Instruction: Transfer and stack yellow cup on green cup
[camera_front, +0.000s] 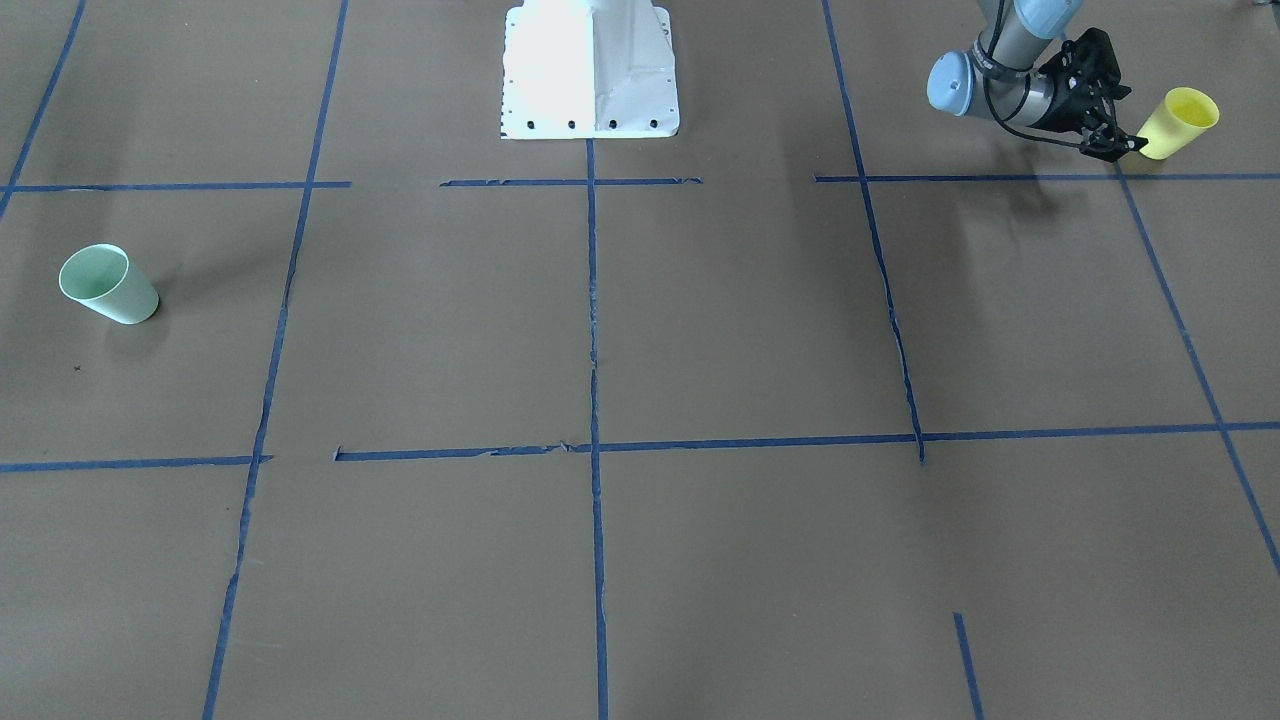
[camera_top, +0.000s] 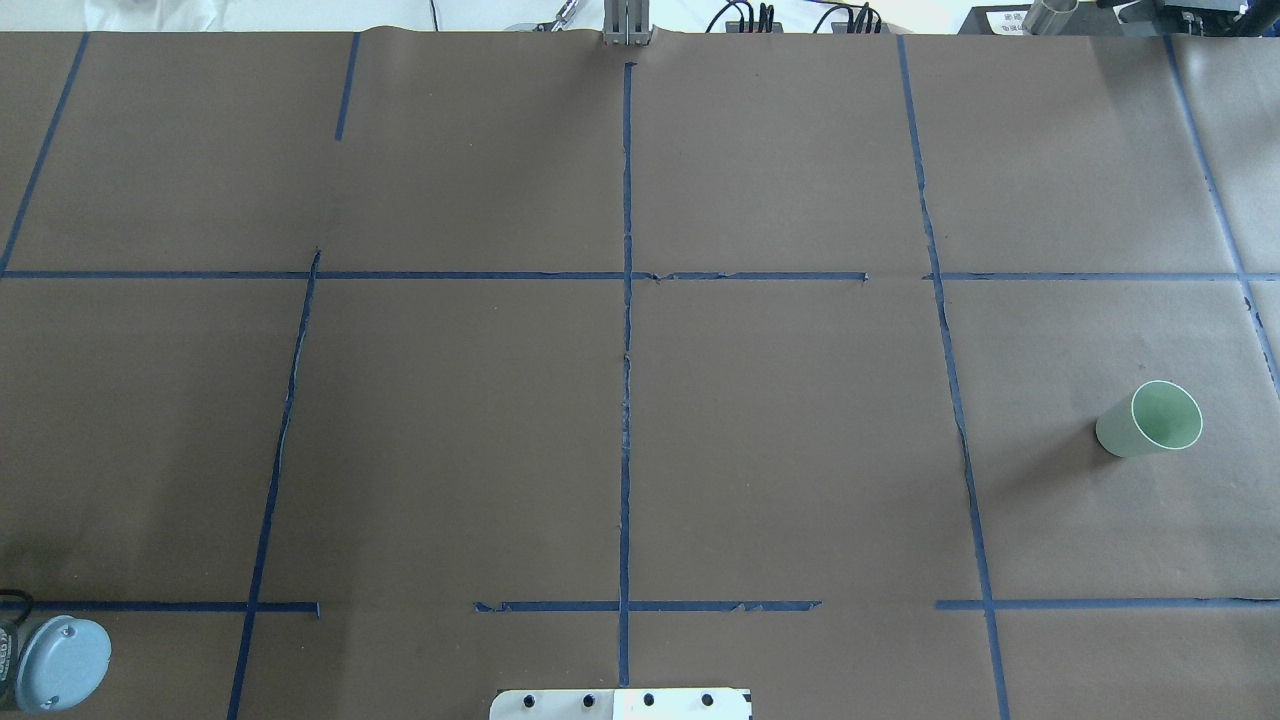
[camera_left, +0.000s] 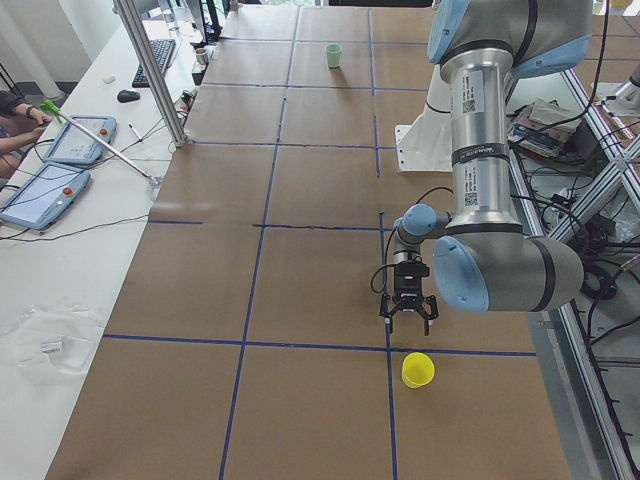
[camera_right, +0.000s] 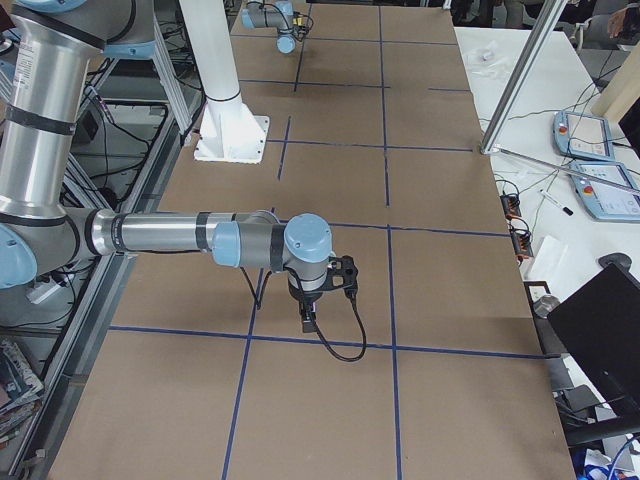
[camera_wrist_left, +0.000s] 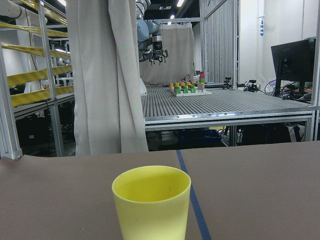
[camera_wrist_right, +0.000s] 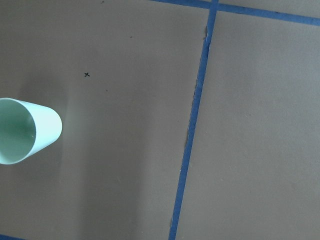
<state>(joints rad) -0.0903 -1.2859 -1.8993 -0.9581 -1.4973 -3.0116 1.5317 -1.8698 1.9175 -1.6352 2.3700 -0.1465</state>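
the robot's left hand (camera_front: 1118, 148) hovers low over the brown-papered counter (camera_front: 700, 330), its fingers apparently spread, though the front view is too small to be sure. it aims at the yellow cup (camera_front: 1180, 122), which stands upright and mouth-up just beyond the fingertips at the robot's left end. the side view shows a gap between hand and cup, and the left wrist camera has the cup centred with no finger beside it.

the green cup (camera_front: 108, 285) stands upright, well apart, at the opposite end. the right hand (camera_right: 308, 322) hangs above the counter near it; whether it is spread or pressed together cannot be told.

the step in hand looks like the reach for the yellow cup. done well, the hand goes in level and centred, one finger either side of the wall at mid-height. it closes softly, since a light tapered cup may tip or slide from a nudge.
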